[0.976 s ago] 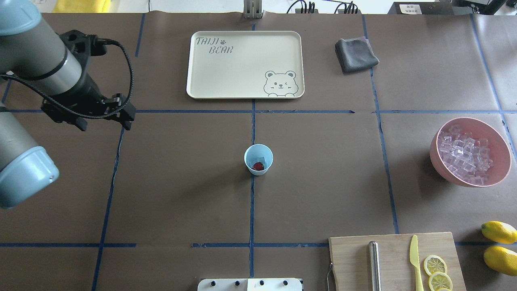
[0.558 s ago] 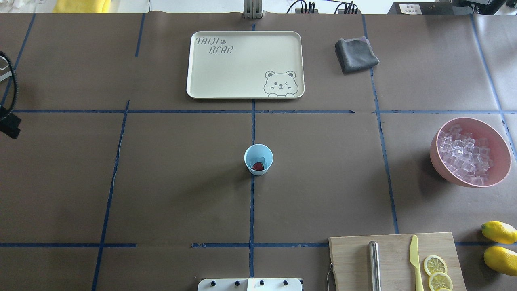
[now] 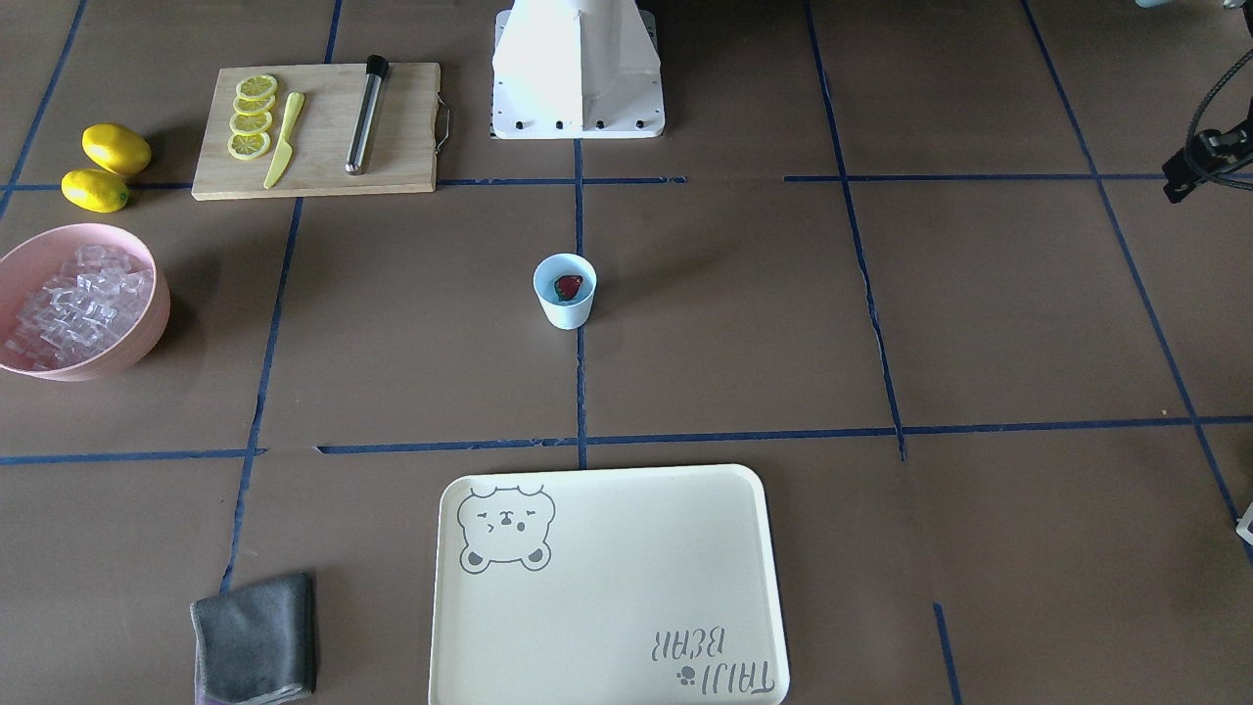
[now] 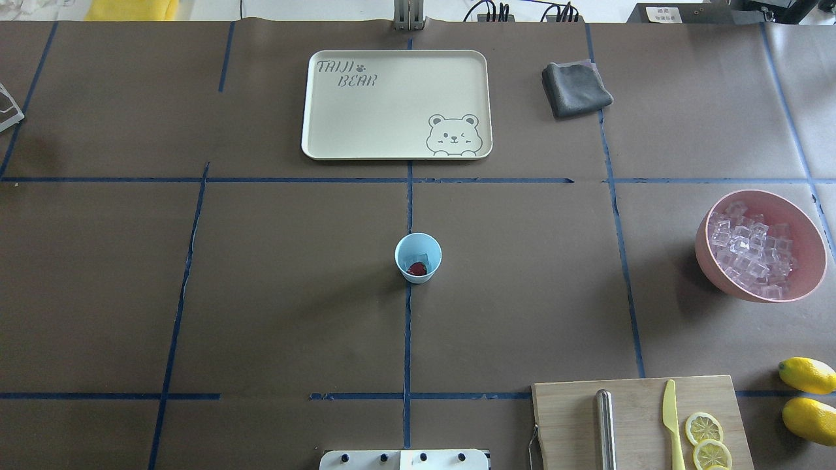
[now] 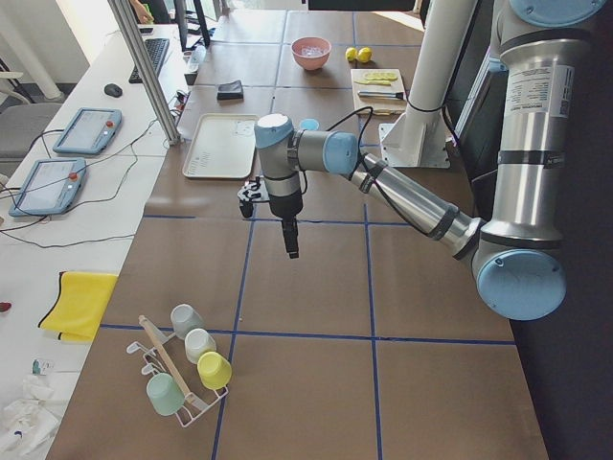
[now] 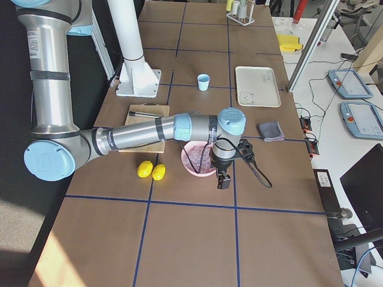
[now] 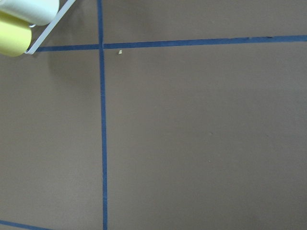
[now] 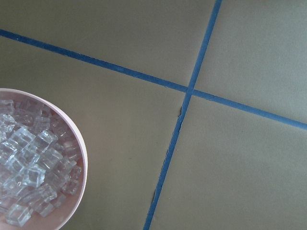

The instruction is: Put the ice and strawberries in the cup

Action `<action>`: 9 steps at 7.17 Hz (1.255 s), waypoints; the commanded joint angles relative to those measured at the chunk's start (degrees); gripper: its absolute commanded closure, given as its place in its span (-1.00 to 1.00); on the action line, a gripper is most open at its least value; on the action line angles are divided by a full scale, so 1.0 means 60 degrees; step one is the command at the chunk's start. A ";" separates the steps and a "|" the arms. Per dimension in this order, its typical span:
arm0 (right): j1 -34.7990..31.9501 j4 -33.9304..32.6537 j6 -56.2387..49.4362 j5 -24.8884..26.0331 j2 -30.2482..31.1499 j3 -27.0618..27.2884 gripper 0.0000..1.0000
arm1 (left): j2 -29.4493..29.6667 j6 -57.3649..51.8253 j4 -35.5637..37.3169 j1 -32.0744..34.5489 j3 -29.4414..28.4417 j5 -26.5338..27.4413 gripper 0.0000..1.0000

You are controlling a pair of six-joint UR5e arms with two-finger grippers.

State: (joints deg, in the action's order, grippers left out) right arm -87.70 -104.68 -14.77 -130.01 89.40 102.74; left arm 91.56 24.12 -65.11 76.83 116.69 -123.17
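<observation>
The light-blue cup (image 4: 418, 258) stands upright at the table's middle, also in the front-facing view (image 3: 565, 291). A dark-red strawberry (image 4: 417, 268) lies inside it (image 3: 569, 286), with a pale clear patch beside it that may be ice. Several clear ice cubes (image 4: 751, 251) fill the pink bowl (image 4: 808, 261) at the right. The left gripper (image 5: 291, 251) hangs pointing down over bare table far to the left of the cup; I cannot tell whether it is open. The right gripper (image 6: 224, 181) hangs just beyond the bowl (image 8: 82, 167); I cannot tell its state either.
A cream tray (image 4: 313, 98) and a grey cloth (image 4: 576, 88) lie at the far side. A cutting board (image 4: 568, 418) with a knife, a metal rod and lemon slices is at the near right, two lemons (image 4: 807, 375) beside it. A cup rack (image 5: 187, 369) stands at the left end.
The left arm and gripper have swung away to the left and left the overhead view. The cup, strawberry and bowl have not moved.
</observation>
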 commanded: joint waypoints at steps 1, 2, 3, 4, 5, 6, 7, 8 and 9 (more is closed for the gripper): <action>-0.0265 0.0001 0.0059 -0.0275 0.0115 -0.0028 -0.99 | 0.0312 -0.2214 -0.0515 0.0962 -0.1875 -0.0052 -1.00; -0.0368 0.0001 0.0059 -0.0391 0.0115 -0.0043 -0.99 | 0.0297 -0.3640 -0.0516 0.1326 -0.2349 -0.0067 -1.00; -0.0601 0.0001 0.0088 -0.0726 0.0115 -0.0202 -0.99 | 0.0225 -0.4611 -0.0472 0.1461 -0.2571 -0.0067 -1.00; -0.0792 0.0001 0.0103 -0.1135 0.0071 -0.0378 -0.99 | 0.0122 -0.4708 -0.0472 0.1476 -0.2733 -0.0081 -1.00; -0.0823 0.0001 0.0190 -0.1285 0.0057 -0.0496 -0.99 | -0.0053 -0.4709 -0.0429 0.1506 -0.2720 -0.0560 -1.00; -0.0823 0.0016 0.0176 -0.1330 0.0056 -0.0801 -0.99 | -0.0272 -0.4767 -0.0559 0.1607 -0.3024 -0.1435 -1.00; -0.0809 0.0059 0.0176 -0.1330 -0.0074 -0.1123 -0.99 | -0.0361 -0.4782 -0.0603 0.1695 -0.3100 -0.1734 -1.00; -0.0823 0.0567 0.0191 -0.1388 -0.0264 -0.1678 -0.99 | -0.0493 -0.4782 -0.0705 0.1696 -0.3115 -0.2143 -1.00; -0.0823 0.1370 0.0205 -0.1577 -0.0280 -0.2350 -0.99 | -0.0494 -0.4796 -0.0866 0.1696 -0.3130 -0.2205 -1.00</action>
State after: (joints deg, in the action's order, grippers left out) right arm -92.60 -101.25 -13.64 -138.44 88.27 93.19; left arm 88.98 -4.55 -69.31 86.92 98.13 -134.86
